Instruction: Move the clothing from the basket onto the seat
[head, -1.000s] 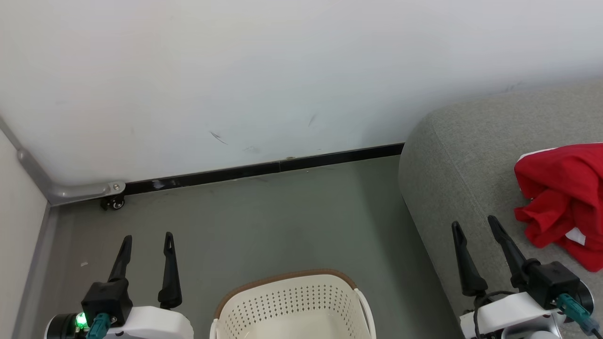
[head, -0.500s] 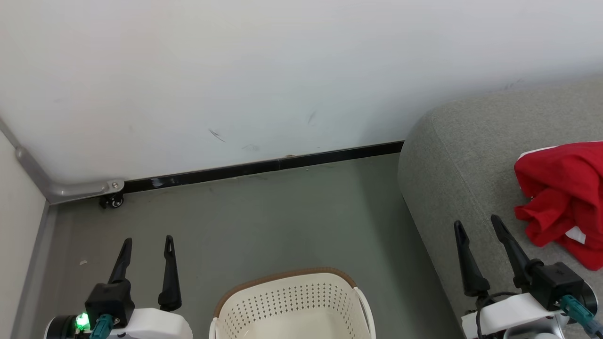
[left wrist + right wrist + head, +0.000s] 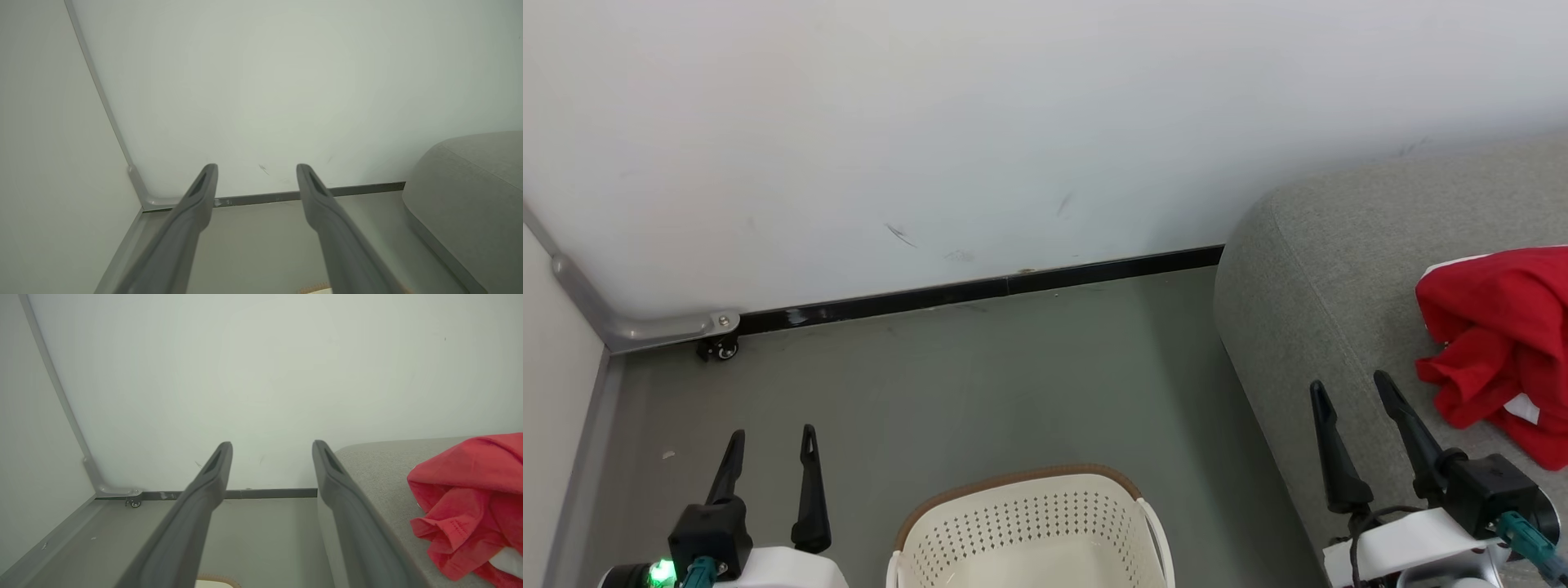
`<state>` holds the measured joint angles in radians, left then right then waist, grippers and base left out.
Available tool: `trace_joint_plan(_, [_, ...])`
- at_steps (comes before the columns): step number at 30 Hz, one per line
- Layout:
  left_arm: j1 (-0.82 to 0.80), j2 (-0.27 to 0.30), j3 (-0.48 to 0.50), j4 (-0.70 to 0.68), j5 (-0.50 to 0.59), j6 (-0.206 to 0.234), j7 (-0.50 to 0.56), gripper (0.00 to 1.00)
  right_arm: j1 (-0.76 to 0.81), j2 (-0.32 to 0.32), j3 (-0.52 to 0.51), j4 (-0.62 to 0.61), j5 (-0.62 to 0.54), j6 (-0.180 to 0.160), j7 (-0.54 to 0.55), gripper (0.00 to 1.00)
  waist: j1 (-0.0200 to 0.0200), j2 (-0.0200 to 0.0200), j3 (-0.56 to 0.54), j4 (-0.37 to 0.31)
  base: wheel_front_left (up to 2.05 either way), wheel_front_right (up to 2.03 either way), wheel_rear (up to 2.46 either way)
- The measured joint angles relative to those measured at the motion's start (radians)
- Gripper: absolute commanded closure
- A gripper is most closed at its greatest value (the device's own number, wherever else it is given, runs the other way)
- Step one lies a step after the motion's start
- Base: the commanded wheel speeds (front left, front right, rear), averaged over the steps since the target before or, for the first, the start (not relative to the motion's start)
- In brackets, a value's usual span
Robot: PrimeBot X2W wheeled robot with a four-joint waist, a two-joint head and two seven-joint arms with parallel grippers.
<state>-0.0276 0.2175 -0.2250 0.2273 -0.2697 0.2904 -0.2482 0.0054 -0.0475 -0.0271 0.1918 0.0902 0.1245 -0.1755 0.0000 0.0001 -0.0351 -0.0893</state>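
Note:
Red clothing with white trim lies crumpled on the grey seat at the right, and shows as red clothing on the seat in the right wrist view. The cream basket with a brown rim stands on the floor at the bottom centre; the part of its inside that shows holds no fabric. My left gripper is open over the floor left of the basket. My right gripper is open over the seat's front edge, left of the clothing. Both hold nothing.
A white wall with a black skirting strip runs behind. A grey metal rail with a small caster sits in the left corner. Grey floor lies between the wall, basket and seat.
My left gripper has drawn back toward the bottom of the head view. The right gripper, clothing and basket have barely shifted.

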Motion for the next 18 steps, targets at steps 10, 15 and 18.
trace_joint_plan(10, [0.010,0.000,0.009,0.003,0.000,0.000,0.000,0.00,0.016,0.001,0.002,-0.007,0.018,0.000,0.009,0.00,0.0000,0.0000,-0.003,0.001,0.00,0.00,0.00])
trace_joint_plan(15, [0.013,-0.001,0.011,0.003,0.000,0.000,0.000,0.00,0.017,0.001,0.004,-0.012,0.018,0.000,0.009,0.00,0.0000,0.0000,-0.004,0.002,0.00,0.00,0.00])
trace_joint_plan(18, [0.014,-0.004,0.010,0.011,-0.001,0.000,0.002,1.00,0.021,0.002,0.006,-0.007,0.018,-0.001,0.009,1.00,0.0000,0.0000,-0.005,0.002,0.00,0.00,0.00])
